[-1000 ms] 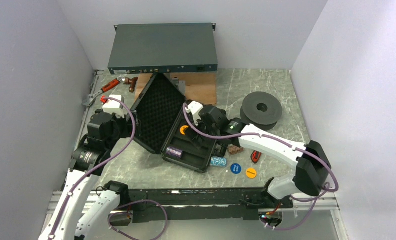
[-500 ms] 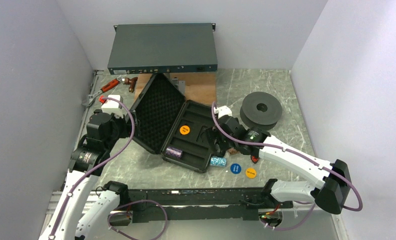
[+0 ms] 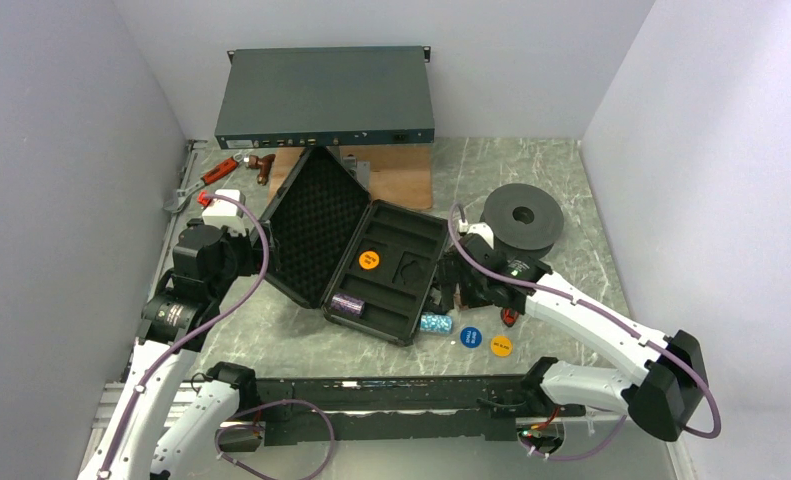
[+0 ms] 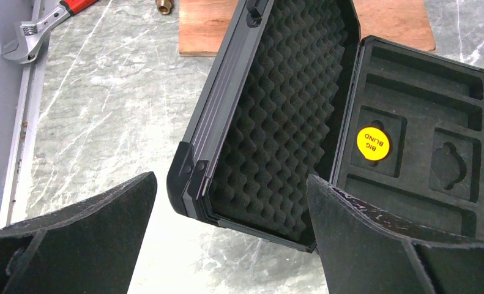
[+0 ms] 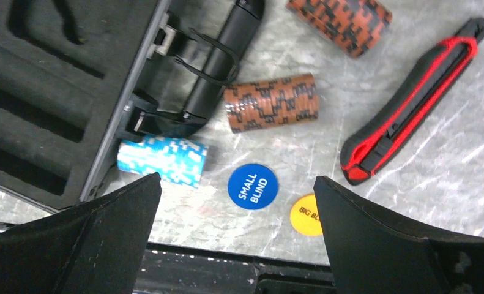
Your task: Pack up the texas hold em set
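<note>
Presently the right fingers (image 5: pixel 104 233) stand spread wide and empty above the surface (image 5: pixel 447 177), just off the open case (image 3: pixel 423 232) on its right side. In the right wrist view the nearer brown chip roll (image 5: pixel 271 102) lies on its side ahead of the fingertips, roughly centred on the gap between them and close beside the case handle (image 5: pixel 222 55).

Its long axis runs almost along the line from one finger to the other, slightly tilted. On my reading, closing as now aligned would press on the roll's flat ends rather than its round flank. A turn of the wrist appears necessary if the flank is to be taken.

A second brown roll (image 5: pixel 340 17) lies farther ahead and to the right, partly cut off by the frame. The teal roll (image 5: pixel 161 160) lies against the case's outer edge, just beside the left fingertip. The blue disc (image 5: pixel 253 186) and an orange disc (image 5: pixel 305 214) lie flat near the fingertips. A red-and-black utility knife (image 5: pixel 410 107) lies to the right, apart from the roll.

Already in the tray are a purple roll (image 3: pixel 347 303) and a BIG BLIND disc (image 4: pixel 372 143).

The left fingers (image 4: pixel 92 226) are likewise parted and empty, facing the raised foam lid (image 4: pixel 276 122) on the far side of the case. The right arm is plainly the nearer to the loose rolls and discs.
</note>
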Tool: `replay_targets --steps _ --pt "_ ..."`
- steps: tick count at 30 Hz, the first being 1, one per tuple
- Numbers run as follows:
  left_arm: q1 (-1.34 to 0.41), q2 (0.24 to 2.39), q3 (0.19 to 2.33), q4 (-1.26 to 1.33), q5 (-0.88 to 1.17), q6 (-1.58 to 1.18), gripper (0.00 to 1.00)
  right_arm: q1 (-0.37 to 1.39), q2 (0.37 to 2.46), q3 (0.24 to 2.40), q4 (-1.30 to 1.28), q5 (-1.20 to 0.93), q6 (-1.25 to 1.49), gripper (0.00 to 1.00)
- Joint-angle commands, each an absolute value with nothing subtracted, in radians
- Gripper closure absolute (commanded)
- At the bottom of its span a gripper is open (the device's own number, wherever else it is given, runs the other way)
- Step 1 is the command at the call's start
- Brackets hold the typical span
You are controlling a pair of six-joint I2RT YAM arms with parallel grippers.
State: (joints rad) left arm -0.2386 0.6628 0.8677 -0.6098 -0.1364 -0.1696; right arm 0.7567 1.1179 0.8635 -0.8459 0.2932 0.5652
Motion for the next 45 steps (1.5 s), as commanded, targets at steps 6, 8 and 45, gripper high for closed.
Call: replay_targets --steps 6,8,45 --pt "-0.231 0.657 0.864 -0.580 -0.132 -0.160 0.01 0.731 1.156 0.875 -0.949 0.237 0.708 0.00" --pt "-0.230 0.657 0.864 -0.579 -0.134 -0.161 0.01 0.729 1.160 0.883 -0.960 0.209 0.751 0.00" --pt "-0.219 0.641 0.862 -0.580 -0.125 -0.161 0.01 0.669 1.214 0.682 -0.835 0.155 1.051 0.34"
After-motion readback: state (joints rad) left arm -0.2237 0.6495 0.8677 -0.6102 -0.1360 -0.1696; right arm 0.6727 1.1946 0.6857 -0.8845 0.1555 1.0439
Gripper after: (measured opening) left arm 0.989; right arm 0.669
